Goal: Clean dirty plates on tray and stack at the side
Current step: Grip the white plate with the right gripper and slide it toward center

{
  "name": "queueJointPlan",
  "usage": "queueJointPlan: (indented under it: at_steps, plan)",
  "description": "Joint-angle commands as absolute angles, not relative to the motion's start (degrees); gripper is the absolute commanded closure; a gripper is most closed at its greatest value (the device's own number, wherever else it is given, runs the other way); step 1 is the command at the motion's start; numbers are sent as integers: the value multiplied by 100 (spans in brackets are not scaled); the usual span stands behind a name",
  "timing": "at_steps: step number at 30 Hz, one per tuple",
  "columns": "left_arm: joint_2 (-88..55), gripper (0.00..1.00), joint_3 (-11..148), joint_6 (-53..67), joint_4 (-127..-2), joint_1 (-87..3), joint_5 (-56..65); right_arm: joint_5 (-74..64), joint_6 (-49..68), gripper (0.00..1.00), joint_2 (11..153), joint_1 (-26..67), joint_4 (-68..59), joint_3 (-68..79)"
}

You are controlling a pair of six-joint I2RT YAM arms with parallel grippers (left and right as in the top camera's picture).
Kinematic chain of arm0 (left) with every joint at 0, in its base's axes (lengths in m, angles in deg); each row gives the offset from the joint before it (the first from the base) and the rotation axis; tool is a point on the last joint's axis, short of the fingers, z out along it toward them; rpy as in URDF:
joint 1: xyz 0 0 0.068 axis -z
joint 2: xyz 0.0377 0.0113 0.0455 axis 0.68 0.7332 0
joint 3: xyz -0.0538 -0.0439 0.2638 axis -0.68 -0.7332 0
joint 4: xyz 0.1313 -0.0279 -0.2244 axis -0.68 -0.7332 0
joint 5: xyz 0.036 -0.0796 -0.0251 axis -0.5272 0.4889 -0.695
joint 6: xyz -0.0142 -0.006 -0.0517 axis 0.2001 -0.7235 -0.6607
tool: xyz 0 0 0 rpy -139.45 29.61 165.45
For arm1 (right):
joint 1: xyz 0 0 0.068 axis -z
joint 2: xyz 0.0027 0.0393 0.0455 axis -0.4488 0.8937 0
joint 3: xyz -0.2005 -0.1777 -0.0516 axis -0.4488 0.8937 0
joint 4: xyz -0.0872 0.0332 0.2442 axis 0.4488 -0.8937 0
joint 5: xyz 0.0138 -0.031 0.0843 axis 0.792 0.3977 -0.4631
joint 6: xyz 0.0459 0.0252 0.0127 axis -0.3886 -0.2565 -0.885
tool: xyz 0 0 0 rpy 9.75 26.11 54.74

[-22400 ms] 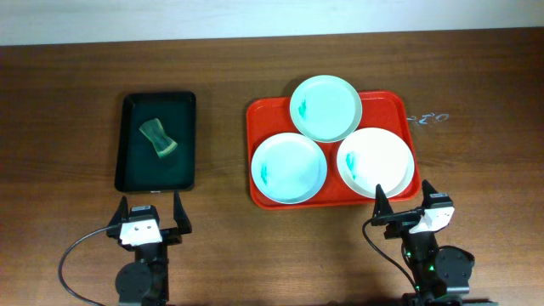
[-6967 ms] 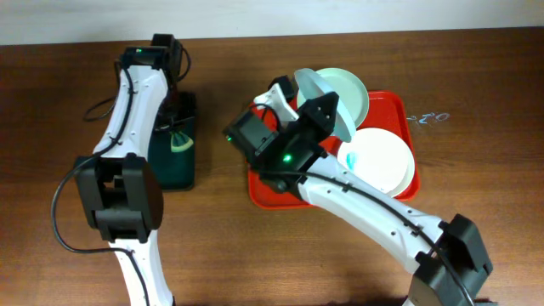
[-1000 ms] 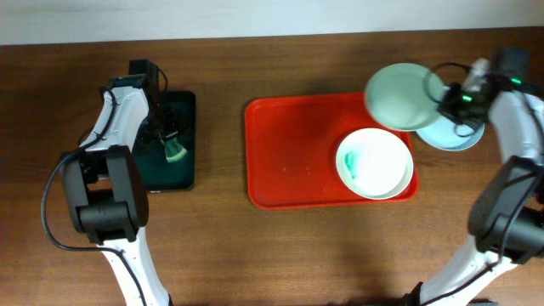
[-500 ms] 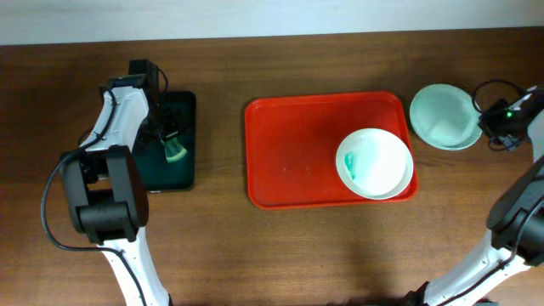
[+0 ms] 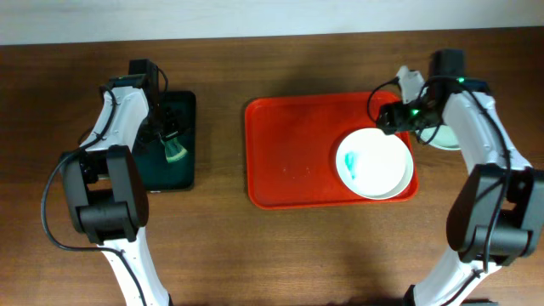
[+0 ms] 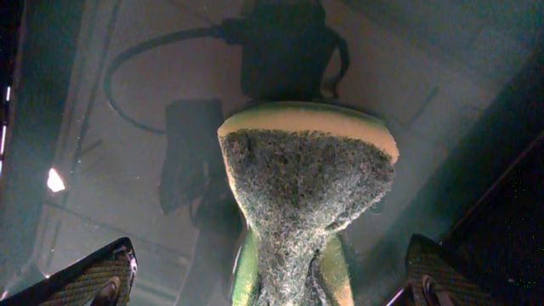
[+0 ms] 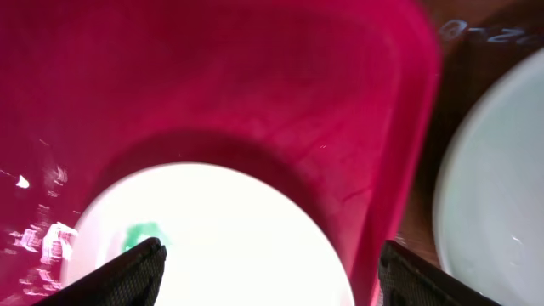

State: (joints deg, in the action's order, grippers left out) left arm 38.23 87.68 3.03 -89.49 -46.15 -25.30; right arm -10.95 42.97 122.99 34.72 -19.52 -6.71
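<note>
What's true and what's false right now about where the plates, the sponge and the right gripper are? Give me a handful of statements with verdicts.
1. One plate lies on the red tray. True.
2. The sponge is on the red tray. False: it is at the black tray.
3. The plate on the red tray bears a teal smear. True.
4. The right gripper holds a plate. False: it is open and empty, above the red tray's far right corner.
5. A second plate lies on the table beside the red tray. True.
</note>
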Motion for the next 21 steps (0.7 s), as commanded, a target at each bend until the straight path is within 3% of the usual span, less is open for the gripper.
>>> queueJointPlan:
  at_steps: [1,14,21]
  plan:
    - [3812,1,8759,312,-8954,-4648,-2508,-539,4581,19,12507,3387,-1707,-448]
    - [3812,1,8759,312,-8954,-4648,-2508,-286,4599,17,12929,3387,-2699,-435]
    - [3812,1,8759,312,-8954,-4648,-2508,-214,3849,18,12929,3384,-3641,-435]
